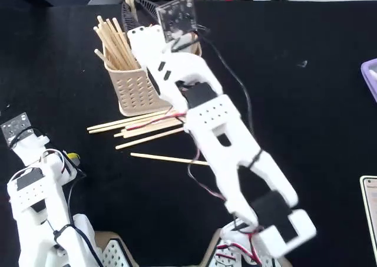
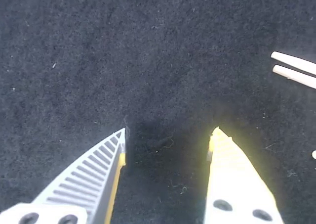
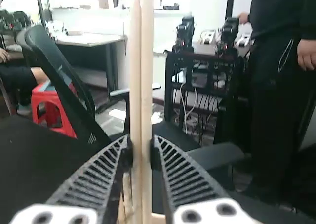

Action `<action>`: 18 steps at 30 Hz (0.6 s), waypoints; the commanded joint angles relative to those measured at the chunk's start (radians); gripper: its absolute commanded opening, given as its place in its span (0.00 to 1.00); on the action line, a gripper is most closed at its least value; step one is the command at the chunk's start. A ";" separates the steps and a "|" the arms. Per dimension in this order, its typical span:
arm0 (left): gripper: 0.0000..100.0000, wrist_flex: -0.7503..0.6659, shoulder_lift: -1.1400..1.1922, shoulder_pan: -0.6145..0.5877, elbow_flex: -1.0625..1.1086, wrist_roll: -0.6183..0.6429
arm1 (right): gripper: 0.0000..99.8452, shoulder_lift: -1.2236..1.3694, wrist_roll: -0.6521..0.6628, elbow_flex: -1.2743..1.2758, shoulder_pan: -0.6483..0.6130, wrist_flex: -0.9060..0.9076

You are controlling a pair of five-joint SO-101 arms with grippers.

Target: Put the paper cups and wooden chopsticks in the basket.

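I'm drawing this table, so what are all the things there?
table: one, black, under everything.
basket: one, beige, far-left part of table.
chopsticks in basket: a bunch, pale wood, standing upright.
loose chopsticks: several, pale wood, lying beside the basket.
held chopsticks: two, pale wood, in the right tool.
purple thing: one, purple, table's right edge.
left tool: one, white and yellow, open over bare table.
right tool: one, white arm, shut on held chopsticks.

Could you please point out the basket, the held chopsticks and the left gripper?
basket (image 1: 133, 89), high view, slatted front wall.
held chopsticks (image 3: 146, 61), right wrist view, mid-shaft.
left gripper (image 2: 169, 131), left wrist view, both fingertips.
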 commanded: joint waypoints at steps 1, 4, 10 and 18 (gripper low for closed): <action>0.27 -0.012 -0.011 0.012 -0.010 -0.003 | 0.02 0.002 -0.006 -0.087 0.008 0.031; 0.27 -0.012 -0.011 0.012 -0.010 -0.003 | 0.13 0.002 -0.006 -0.150 -0.014 0.186; 0.27 -0.012 -0.011 0.012 -0.010 -0.005 | 0.22 -0.036 -0.006 -0.348 -0.014 0.525; 0.27 -0.011 -0.011 0.012 -0.010 -0.008 | 0.21 -0.332 0.000 -0.421 -0.003 0.873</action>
